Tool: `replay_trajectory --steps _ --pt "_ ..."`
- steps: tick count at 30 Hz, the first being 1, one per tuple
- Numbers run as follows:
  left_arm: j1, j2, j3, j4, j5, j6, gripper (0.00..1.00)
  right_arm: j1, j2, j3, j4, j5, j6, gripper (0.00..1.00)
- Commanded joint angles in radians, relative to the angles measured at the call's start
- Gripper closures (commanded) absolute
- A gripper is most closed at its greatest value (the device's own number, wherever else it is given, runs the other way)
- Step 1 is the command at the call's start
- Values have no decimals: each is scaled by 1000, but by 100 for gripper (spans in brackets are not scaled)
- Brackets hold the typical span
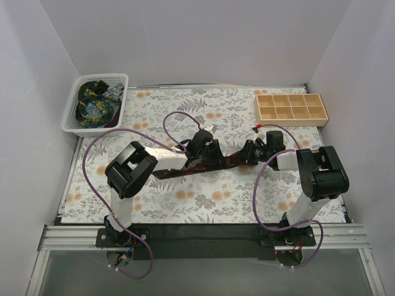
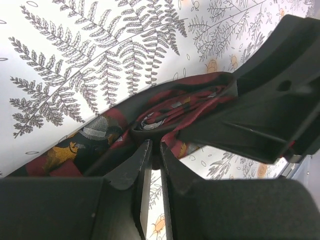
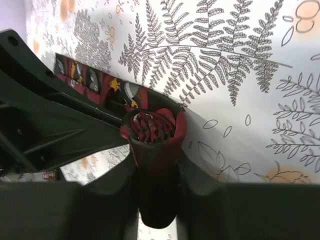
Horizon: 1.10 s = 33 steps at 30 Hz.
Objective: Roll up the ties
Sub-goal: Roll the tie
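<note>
A maroon tie (image 1: 229, 161) with small yellow and grey prints lies slantwise across the middle of the mat. Its right end is wound into a tight roll (image 3: 152, 129). My right gripper (image 3: 155, 161) is closing on that roll, one finger at each side. My left gripper (image 2: 155, 145) comes from the other side, its jaws nearly together, pinching the tie's dark edge (image 2: 150, 131) beside the roll. From above, the left gripper (image 1: 207, 150) and right gripper (image 1: 249, 153) face each other over the tie. The flat tail (image 1: 171, 175) runs left under the left arm.
A white basket (image 1: 73, 126) at the back left holds several more crumpled dark ties (image 1: 94, 102). A wooden box (image 1: 290, 106) with several compartments stands at the back right. White walls close in the fern-printed mat (image 1: 185, 203) on three sides.
</note>
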Motion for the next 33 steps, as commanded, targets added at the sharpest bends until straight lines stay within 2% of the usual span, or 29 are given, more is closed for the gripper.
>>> replay_trajectory --steps 1,3,4,5,8,9,12,13,16,18,20,25,33 --pt "-10 -6 -20 30 14 -54 87 11 -15 -10 -21 54 -8 82" --pt "-22 -18 -46 56 18 -80 87 11 -41 13 -93 102 -54 96" --pt "-27 -34 -55 64 21 -86 87 10 -47 53 -134 125 -80 99" --pt "-32 -43 -64 73 15 -98 87 10 -58 81 -233 148 -105 99" --pt "-42 -92 -105 104 5 -118 80 10 -73 165 -360 247 -208 99" --pt "-44 -107 -130 116 -4 -126 72 10 -76 182 -442 296 -228 99" --pt "-41 -178 -145 93 -48 -94 57 10 -78 259 -564 373 -297 99" --pt "-38 -199 -147 81 -58 -81 47 13 -78 276 -587 395 -311 99" --pt "-21 -278 -158 29 -99 -8 36 24 -66 342 -682 474 -358 99" --pt "0 -325 -161 -20 -136 43 32 28 -56 389 -713 504 -390 99" --pt "20 -344 -167 -45 -206 132 32 30 -47 406 -727 508 -395 99" --pt "125 -283 -103 -132 -191 261 32 28 -17 438 -737 488 -401 99" --pt "157 -166 -35 -195 -205 305 54 28 -17 469 -757 492 -416 99"
